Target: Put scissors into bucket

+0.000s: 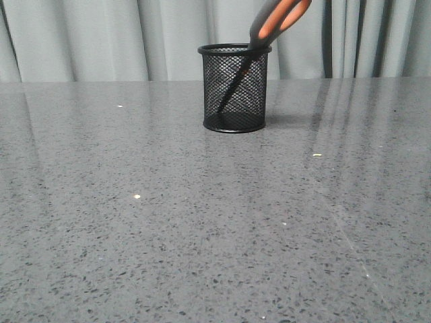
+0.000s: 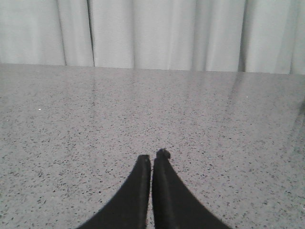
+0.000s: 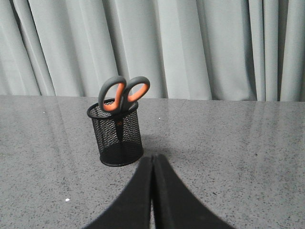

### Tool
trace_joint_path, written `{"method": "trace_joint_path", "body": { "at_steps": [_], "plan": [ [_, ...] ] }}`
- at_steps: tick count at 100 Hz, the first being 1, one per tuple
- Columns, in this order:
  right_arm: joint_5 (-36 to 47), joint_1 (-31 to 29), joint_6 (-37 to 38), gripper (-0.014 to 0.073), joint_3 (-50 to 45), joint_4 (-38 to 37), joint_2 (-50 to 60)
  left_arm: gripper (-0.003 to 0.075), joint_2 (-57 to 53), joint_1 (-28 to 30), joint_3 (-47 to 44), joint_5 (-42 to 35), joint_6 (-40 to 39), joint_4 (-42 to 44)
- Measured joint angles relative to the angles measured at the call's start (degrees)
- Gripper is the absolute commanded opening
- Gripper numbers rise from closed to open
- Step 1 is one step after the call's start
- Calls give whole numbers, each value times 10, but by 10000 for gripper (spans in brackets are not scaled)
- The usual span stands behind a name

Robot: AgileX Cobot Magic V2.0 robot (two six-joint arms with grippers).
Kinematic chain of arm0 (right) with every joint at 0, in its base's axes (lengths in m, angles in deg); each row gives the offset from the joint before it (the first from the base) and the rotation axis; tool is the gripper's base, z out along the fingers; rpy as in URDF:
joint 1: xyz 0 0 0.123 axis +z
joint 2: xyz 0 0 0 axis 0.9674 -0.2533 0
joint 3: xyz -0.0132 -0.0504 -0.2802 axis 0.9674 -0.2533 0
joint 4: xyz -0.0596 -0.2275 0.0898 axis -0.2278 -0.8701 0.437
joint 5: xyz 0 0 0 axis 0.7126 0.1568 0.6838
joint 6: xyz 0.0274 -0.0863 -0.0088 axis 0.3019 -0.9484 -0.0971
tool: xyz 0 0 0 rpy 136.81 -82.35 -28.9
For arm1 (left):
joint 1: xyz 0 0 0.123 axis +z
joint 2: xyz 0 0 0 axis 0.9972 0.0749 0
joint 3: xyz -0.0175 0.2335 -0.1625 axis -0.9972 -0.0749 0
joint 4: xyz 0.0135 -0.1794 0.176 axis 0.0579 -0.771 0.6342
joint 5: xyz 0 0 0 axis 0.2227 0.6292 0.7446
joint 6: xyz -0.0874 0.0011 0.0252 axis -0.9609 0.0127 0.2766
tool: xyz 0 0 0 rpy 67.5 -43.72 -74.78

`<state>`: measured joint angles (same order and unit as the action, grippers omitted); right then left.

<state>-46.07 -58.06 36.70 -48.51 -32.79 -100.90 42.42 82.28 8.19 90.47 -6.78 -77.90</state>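
Observation:
The bucket [image 1: 234, 87], a black wire-mesh cup, stands upright at the far middle of the grey table. The scissors [image 1: 277, 19] stand inside it, blades down and leaning right, with the grey and orange handles sticking out above the rim. Both also show in the right wrist view, the bucket [image 3: 116, 138] with the scissors [image 3: 122, 93] in it. My right gripper [image 3: 153, 157] is shut and empty, well above the table, a short way from the bucket. My left gripper [image 2: 152, 157] is shut and empty over bare table. Neither gripper shows in the front view.
The grey speckled table [image 1: 202, 222] runs back to a pale curtain [image 1: 101, 33] along its far edge. A few small light specks [image 1: 137, 196] lie on the table top.

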Motion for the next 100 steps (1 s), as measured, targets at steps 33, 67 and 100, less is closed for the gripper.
{"method": "trace_joint_path", "body": {
  "at_steps": [33, 67, 100],
  "plan": [
    [4, 0, 0, -55, -11, -20, 0, -20, 0, 0, 0, 0, 0, 0],
    [20, -127, 69, -55, -127, -112, 89, -20, 0, 0, 0, 0, 0, 0],
    [-81, -164, 72, -55, -141, -130, 142, -20, 0, 0, 0, 1, 0, 0]
  ]
}}
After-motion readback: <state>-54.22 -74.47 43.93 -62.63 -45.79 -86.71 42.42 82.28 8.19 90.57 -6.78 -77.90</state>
